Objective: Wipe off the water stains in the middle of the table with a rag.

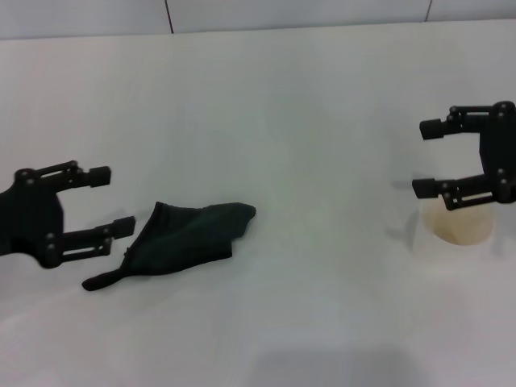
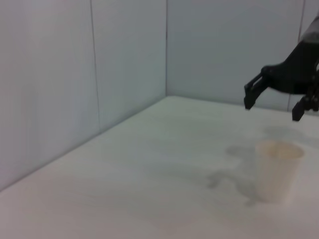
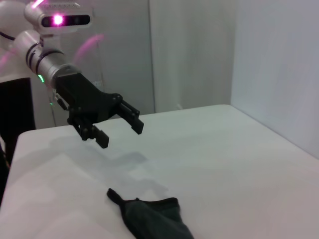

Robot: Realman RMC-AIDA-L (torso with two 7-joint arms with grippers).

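The dark green-black rag (image 1: 185,240) lies crumpled on the white table (image 1: 282,113), left of the middle. My left gripper (image 1: 113,200) hovers open and empty just left of the rag, apart from it. My right gripper (image 1: 423,158) is open and empty at the right, above a white paper cup (image 1: 461,227). The right wrist view shows the rag (image 3: 154,216) and the left gripper (image 3: 119,134) above the table behind it. No orange water stain shows in any view.
The left wrist view shows the cup (image 2: 276,169), the right gripper (image 2: 272,108) above it, and faint grey patches (image 2: 227,177) on the table beside the cup. Grey walls (image 2: 124,59) border the table's far edge and corner.
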